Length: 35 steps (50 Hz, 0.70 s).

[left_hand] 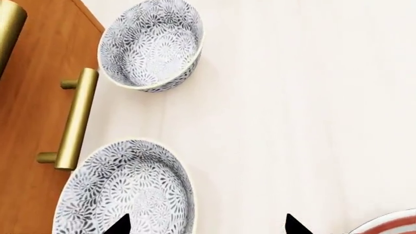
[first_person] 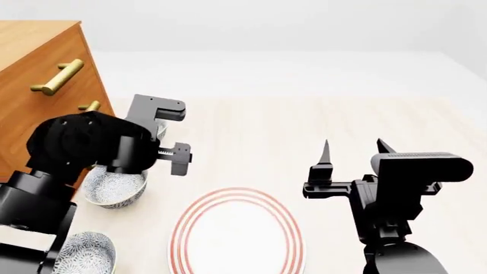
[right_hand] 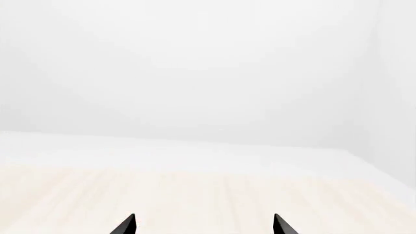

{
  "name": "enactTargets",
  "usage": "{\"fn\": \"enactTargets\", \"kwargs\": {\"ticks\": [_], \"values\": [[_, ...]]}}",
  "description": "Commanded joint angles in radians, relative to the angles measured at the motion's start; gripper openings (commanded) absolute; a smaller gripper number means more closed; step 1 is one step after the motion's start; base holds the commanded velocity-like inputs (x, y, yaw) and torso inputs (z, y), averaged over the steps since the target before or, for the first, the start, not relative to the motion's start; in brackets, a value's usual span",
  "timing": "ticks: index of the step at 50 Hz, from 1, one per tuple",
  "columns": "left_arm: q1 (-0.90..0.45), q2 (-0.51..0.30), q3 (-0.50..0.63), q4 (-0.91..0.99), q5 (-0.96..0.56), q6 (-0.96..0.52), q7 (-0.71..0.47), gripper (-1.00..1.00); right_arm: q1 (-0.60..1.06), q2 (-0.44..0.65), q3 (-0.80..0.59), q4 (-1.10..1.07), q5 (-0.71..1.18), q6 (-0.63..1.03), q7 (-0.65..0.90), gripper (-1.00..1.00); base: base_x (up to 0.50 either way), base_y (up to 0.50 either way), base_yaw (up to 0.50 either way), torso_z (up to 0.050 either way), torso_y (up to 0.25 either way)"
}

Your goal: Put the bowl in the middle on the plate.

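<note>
The robot has 2 black arms over a pale wooden floor (first_person: 304, 125).

The left gripper (left_hand: 206, 225) hangs over the bowls, next to a brown wooden cabinet (first_person: 34, 85) with gold handles (left_hand: 75, 119). In the left wrist view its 2 pointy tips are far apart, so it is wide open and holds nothing. One tip sits over the rim of the bowl (left_hand: 126, 190), which is the middle one of the row. This bowl is white with a tiny grey-blue pattern. It stands upright on the floor, just beside the cabinet. In the head view the left arm hides part of it.

Another bowl (left_hand: 151, 45) like it stands farther along the cabinet, well apart from the first. A third bowl (first_person: 85, 253) shows at the bottom of the head view, close to the robot.

The plate (first_person: 237, 231) is flat and white with thin red rings. It lies near the middle bowl but does not touch it. Nothing is on it.

The right gripper (first_person: 352, 149) is up in the air, beside the plate. Its 2 tips point up and stand wide apart, holding nothing.
</note>
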Motion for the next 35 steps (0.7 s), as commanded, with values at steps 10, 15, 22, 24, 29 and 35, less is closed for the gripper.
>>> {"fn": "enactTargets", "kwargs": {"ticks": [10, 15, 22, 24, 29, 35], "values": [[-0.037, 0.049, 0.124, -0.204, 0.157, 0.101, 0.154, 1.0, -0.006, 0.006, -0.001, 0.004, 0.012, -0.008, 0.012, 1.0, 0.0, 0.0, 0.0, 0.0, 0.0], [-0.036, 0.071, 0.163, -0.265, 0.202, 0.136, 0.197, 1.0, -0.016, 0.006, -0.001, 0.005, 0.014, -0.021, 0.015, 1.0, 0.0, 0.0, 0.0, 0.0, 0.0], [-0.037, 0.097, 0.199, -0.328, 0.236, 0.159, 0.243, 1.0, -0.012, 0.009, -0.001, 0.0, 0.02, -0.016, 0.019, 1.0, 0.0, 0.0, 0.0, 0.0, 0.0], [-0.041, 0.111, 0.214, -0.365, 0.252, 0.173, 0.267, 1.0, -0.011, 0.01, -0.002, -0.003, 0.021, -0.014, 0.02, 1.0, 0.0, 0.0, 0.0, 0.0, 0.0], [-0.051, 0.145, 0.252, -0.451, 0.293, 0.206, 0.325, 1.0, -0.018, 0.011, -0.002, 0.003, 0.023, -0.026, 0.022, 1.0, 0.0, 0.0, 0.0, 0.0, 0.0], [-0.074, 0.211, 0.315, -0.61, 0.362, 0.264, 0.43, 1.0, -0.016, 0.013, -0.005, 0.001, 0.027, -0.02, 0.025, 1.0, 0.0, 0.0, 0.0, 0.0, 0.0]]}}
